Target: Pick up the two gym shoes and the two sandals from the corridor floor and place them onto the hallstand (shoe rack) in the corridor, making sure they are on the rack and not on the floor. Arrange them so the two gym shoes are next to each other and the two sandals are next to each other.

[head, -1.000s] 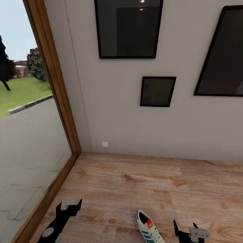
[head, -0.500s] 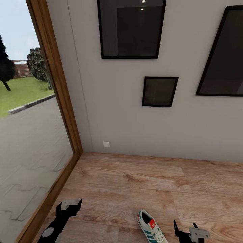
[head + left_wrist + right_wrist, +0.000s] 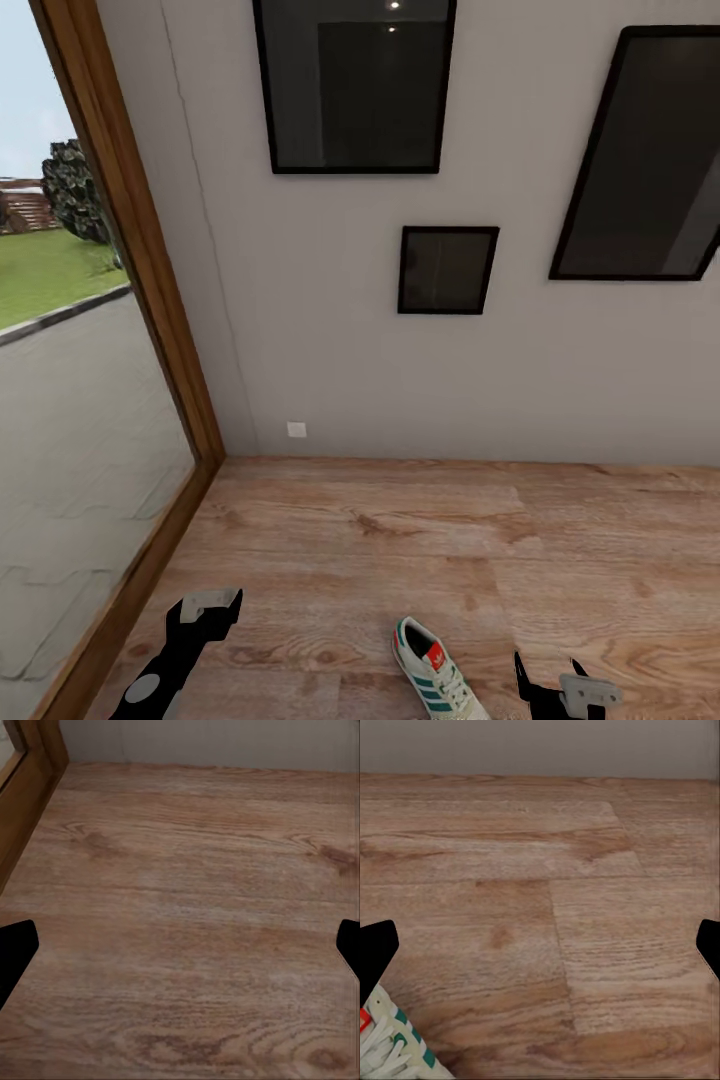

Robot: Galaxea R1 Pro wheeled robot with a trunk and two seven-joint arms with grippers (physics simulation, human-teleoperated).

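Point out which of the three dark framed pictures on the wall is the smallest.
The smallest is the middle frame, hanging lowest, between and below the other two. The tall frame above it and the slanted frame at the view's right are both far larger.

wood-plank floor (image 3: 400, 540), one gym shoe (image 3: 433, 675) lying on it

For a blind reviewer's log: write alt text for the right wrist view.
Light brown wood-plank floor stretches to a pale grey wall, with part of a cream-white gym shoe with green stripes at one corner. The tips of the right gripper's two dark fingers sit at opposite edges, wide apart and holding nothing.
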